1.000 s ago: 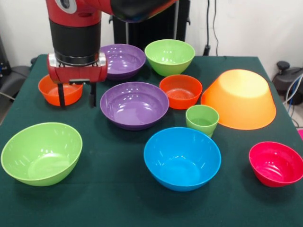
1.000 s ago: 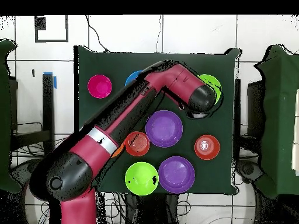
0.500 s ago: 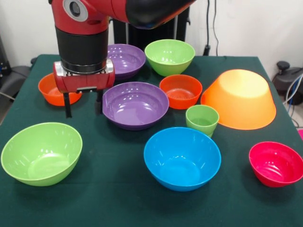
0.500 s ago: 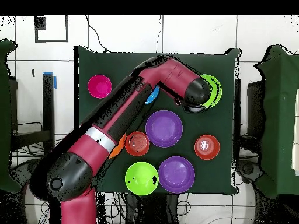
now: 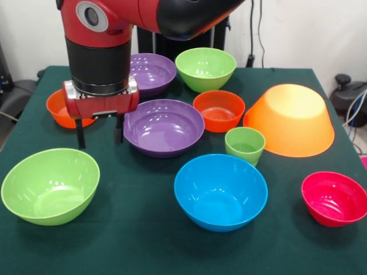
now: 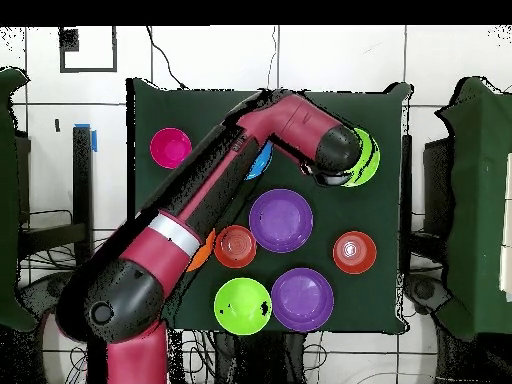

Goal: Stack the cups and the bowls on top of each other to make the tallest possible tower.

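Gripper (image 5: 98, 131) hanging with fingers spread and empty over bare cloth, just left of the middle purple bowl (image 5: 163, 126). Green cup (image 5: 245, 145) upright at that bowl's right, touching the tipped orange bowl (image 5: 291, 120). Blue bowl (image 5: 221, 191) in front. Small orange bowl (image 5: 58, 108) behind the gripper; big green bowl (image 5: 50, 185) nearer the camera.

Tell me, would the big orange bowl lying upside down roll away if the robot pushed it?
Probably not. The big orange bowl rests rim-down on the green table, so it would likely slide rather than roll. Its glossy plastic looks stiff, light and slippery, and its sloped sides give little to grip, so the gripper, now by the purple bowl, may struggle to pinch it.
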